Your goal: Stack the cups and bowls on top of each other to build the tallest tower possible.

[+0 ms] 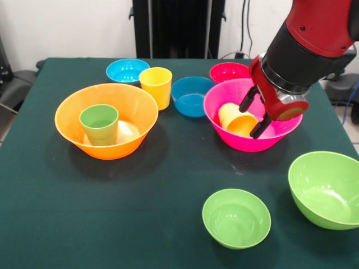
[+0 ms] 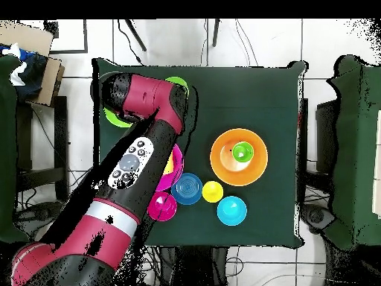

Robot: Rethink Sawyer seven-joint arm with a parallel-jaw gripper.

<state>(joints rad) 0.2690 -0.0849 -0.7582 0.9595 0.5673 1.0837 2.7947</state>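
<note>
My gripper (image 1: 253, 116) is in the air near the large hot pink bowl (image 1: 247, 143). Its two black fingers (image 1: 247, 100) are open, higher than the orange-yellow cup (image 1: 234, 117), which is tilted on its side inside that bowl. The green cup (image 1: 100, 124) stands upright in the large orange bowl (image 1: 66, 112). The yellow cup (image 1: 156, 87) stands on the table behind it. Around them sit small light blue (image 1: 128, 70), darker blue (image 1: 192, 96) and red-pink (image 1: 230, 72) bowls. In the overhead view the arm hides the gripper and most of the pink bowl (image 2: 177, 165).
A small lime green bowl (image 1: 236, 217) and a large lime green bowl (image 1: 328, 190) sit near the front right of the dark green table (image 1: 168, 185). In the overhead view the orange bowl (image 2: 223, 167) holds the green cup (image 2: 241, 153).
</note>
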